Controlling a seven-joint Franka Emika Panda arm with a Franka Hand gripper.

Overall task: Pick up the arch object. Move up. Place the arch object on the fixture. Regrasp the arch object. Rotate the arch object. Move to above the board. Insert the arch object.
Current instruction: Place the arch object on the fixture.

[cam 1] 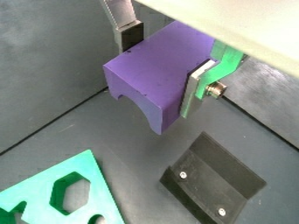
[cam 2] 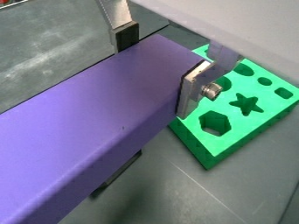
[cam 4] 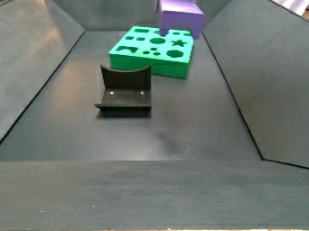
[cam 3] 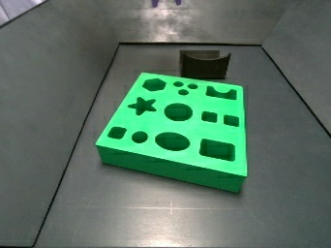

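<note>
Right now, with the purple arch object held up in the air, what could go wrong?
1. The fingers of the gripper clamp the arch object near one end, so it may tilt or slip.
2. It hangs high above the floor; the fixture looks small, and a poorly aligned placement might miss its dip.
3. The board lies nearby and could be bumped.

The gripper [cam 1: 163,63] hangs high above the floor, its 2 fingers [cam 1: 126,35] clamped on the arch object [cam 1: 158,80], which fills the gap between them and juts below the fingertips. Beneath it is open air. Lower down, the fixture [cam 1: 216,179] stands on the floor to one side and the board [cam 2: 239,109] lies flat to the other, with bare dark floor [cam 4: 169,135] between them. Sloping dark walls [cam 4: 42,72] close in the tray on both sides.
</note>
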